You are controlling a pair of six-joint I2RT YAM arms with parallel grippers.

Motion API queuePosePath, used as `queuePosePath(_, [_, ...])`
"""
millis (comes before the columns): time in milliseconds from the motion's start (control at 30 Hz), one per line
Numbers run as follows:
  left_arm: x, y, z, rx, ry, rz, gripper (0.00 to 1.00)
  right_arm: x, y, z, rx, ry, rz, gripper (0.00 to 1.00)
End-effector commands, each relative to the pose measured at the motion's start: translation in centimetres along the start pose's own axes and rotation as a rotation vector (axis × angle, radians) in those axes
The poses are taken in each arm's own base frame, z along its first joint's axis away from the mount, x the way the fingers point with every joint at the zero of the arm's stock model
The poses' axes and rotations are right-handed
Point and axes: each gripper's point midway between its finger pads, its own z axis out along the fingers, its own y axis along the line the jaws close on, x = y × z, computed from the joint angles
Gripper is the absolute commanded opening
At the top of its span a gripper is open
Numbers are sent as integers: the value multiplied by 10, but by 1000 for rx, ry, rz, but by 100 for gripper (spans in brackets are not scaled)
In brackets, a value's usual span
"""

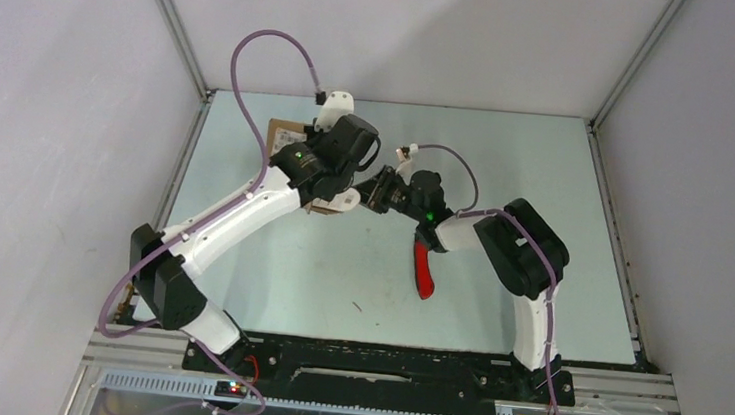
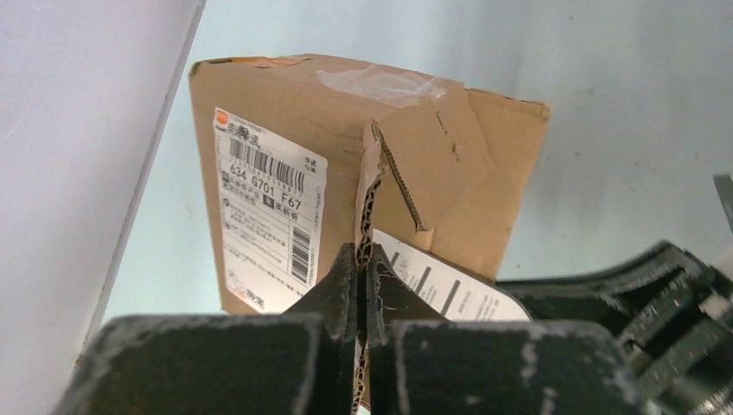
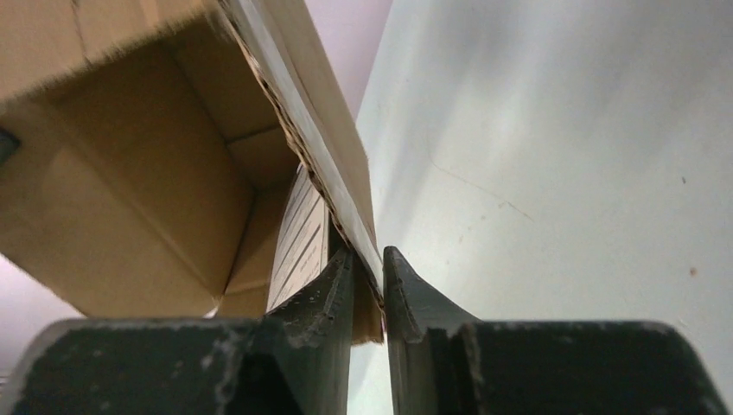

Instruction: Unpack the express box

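Small brown cardboard express box [image 1: 284,135] sits by the far-left corner of the pale green desk [image 1: 337,285], near the left wall [image 2: 78,156]. In the top view it is mostly hidden under the left wrist. Its white shipping label [image 2: 268,207] faces the left wrist camera.

Left gripper [image 2: 361,259]: fingers fully together, clamped on the raw corrugated edge of one upright flap. The bite looks deep, well past the fingertips, but a hard pull could tear the corrugate or slip off.

Right gripper [image 3: 367,255]: jaws a narrow slit apart, with the edge of another flap in the slit. Can't tell whether the pads actually press it. If they don't, that flap may fold back over the opening.

Risks from here:
- Box looks light. A pull by one arm would likely tip or drag it rather than open it, possibly into the wall.
- White printed sheet [image 3: 298,238] lies inside and could slide out if the box tilts.
- The two wrists are close together over the box, so any move inward risks contact.
- Red-handled knife [image 1: 423,268] lies on the desk just under the right forearm, near mid-desk. A low sweep would knock it.
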Motion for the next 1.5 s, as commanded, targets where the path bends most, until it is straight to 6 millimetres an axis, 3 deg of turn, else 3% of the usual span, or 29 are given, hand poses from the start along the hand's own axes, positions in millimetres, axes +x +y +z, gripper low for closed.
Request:
queuePosePath(0, [-23, 12, 6, -70, -54, -150, 0, -1, 11, -16, -10, 28, -29, 22])
queuePosePath(333, [-19, 17, 10, -96, -34, -169, 0, -7, -1, -49, 65, 21, 29, 38])
queuePosePath(567, [-13, 16, 8, -103, -40, -179, 0, -10, 19, -72, 96, -45, 47, 40])
queuePosePath(767, [-13, 14, 7, -105, -43, -177, 0, 3, 52, -78, 106, -72, 26, 41])
queuePosePath(967, [-16, 12, 5, -91, -48, -187, 0, 20, 57, -69, 153, -64, 74, 41])
queuePosePath(1133, [-17, 10, 4, -82, -49, -183, 0, 16, 51, -60, 204, -87, 67, 40])
queuePosePath(1367, [-16, 9, 3, -77, -48, -179, 0, 4, 65, -46, 181, -93, 48, 37])
queuePosePath(1467, [-17, 9, 3, -73, -49, -182, 0, 7, 63, -40, 195, -76, 50, 35])
